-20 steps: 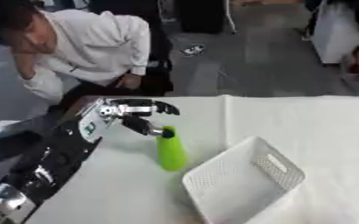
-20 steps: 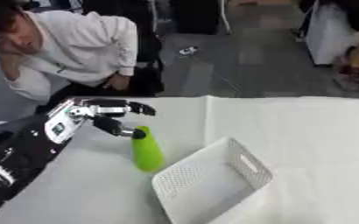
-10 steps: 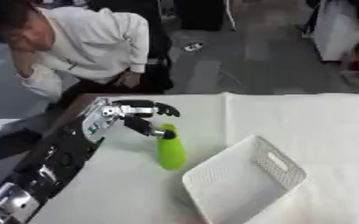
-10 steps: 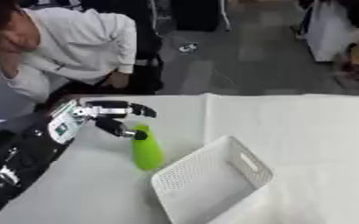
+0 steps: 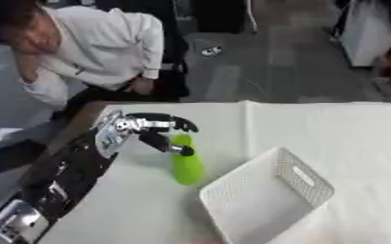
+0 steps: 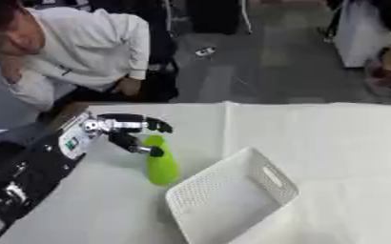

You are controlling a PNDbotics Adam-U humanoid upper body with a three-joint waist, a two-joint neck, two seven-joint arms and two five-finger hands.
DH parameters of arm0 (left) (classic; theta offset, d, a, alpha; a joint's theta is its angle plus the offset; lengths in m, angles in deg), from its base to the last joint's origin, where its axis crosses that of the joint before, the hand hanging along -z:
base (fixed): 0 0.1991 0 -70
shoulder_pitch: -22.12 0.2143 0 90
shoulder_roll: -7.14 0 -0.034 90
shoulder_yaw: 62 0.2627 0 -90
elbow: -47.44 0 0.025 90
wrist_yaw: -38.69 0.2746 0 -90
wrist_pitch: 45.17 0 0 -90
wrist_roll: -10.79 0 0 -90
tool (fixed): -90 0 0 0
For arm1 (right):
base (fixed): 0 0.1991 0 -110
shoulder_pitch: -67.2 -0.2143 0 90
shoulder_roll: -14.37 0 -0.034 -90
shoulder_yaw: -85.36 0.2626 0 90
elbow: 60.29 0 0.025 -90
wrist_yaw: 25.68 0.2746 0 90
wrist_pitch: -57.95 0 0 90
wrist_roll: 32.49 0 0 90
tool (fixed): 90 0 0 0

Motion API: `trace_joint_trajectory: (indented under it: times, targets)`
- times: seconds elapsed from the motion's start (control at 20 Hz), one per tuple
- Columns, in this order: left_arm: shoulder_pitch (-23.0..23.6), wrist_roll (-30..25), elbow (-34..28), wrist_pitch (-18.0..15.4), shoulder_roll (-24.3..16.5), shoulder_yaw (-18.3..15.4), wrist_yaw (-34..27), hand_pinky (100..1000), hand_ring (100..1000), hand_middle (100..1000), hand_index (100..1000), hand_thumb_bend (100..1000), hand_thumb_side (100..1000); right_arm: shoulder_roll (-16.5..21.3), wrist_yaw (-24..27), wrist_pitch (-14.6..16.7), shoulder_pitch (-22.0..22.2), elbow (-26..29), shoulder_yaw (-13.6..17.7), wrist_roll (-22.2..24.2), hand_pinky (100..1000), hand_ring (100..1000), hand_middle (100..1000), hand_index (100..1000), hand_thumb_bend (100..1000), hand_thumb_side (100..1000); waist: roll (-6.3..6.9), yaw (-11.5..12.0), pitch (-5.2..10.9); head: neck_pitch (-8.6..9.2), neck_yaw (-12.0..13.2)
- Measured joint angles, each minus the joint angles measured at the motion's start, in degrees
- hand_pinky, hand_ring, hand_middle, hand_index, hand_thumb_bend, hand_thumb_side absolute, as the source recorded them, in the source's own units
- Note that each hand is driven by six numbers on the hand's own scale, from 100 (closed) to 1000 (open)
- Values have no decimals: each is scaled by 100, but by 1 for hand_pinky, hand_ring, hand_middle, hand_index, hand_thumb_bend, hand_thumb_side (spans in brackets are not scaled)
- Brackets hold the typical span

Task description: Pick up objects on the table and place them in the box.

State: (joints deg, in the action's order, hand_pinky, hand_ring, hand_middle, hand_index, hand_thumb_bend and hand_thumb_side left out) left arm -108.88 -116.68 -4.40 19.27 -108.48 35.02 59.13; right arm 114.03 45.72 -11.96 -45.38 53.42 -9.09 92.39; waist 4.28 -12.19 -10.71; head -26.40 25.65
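The left hand (image 5: 153,129) reaches in from the left over the desk (image 5: 315,124), which is covered in white cloth. Its fingers (image 5: 182,124) are spread and lightly bent above the top of a green bottle (image 5: 185,164), while the thumb (image 5: 167,145) angles down so that its tip sits against the bottle's narrow upper end. The hand is partly open, bracketing the bottle's neck between thumb and fingers; whether the fingers actually touch the bottle cannot be told, and they are not wrapped round it.

The bottle stands on the desk with its narrow end up toward the hand and its wider end down on the cloth. Just beside it on the right stands the white box (image 5: 270,202), a perforated basket with a slot handle in its side, set askew to the desk edge. Bottle and box are close but apart.

The right hand shows in neither view.
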Motion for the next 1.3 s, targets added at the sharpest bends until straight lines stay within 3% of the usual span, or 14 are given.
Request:
trace_joint_trajectory:
  times: [0.45, 1.3]
  targets:
    - [1, -45, 125, 44, 98, -35, -60, 983, 875, 1000, 1000, 513, 827, -2, 6, -10, -2, 0, 1, 10, 186, 299, 514, 620, 100, 658, -12, -5, -3, 0, 4]
    - [62, -41, 248, 41, 200, -36, 121, 989, 872, 1000, 1000, 514, 794, -43, 55, -22, -34, 0, 3, 22, 188, 301, 514, 621, 100, 656, -15, -28, -8, 41, 13]
